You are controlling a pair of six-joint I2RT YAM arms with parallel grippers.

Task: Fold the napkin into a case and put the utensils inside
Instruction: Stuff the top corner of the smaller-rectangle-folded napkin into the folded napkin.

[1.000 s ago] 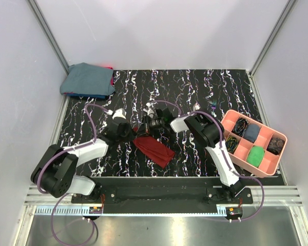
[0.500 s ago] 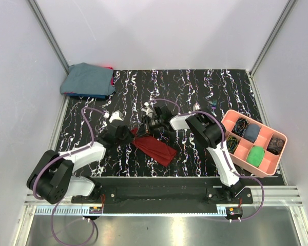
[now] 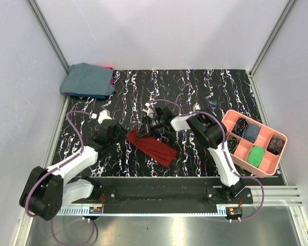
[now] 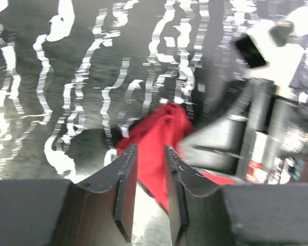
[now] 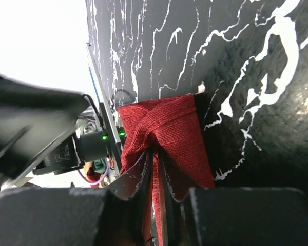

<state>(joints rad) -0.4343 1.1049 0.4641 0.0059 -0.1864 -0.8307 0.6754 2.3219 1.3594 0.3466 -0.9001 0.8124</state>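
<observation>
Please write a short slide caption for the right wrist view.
Right gripper pinches a fold of the dark red napkin on the black marbled table.

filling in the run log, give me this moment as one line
left gripper: open, empty, beside napkin | right gripper: shut on napkin end | napkin: folded strip

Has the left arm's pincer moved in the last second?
Yes. The left pincer has backed off the napkin, toward the table's left edge.
</observation>
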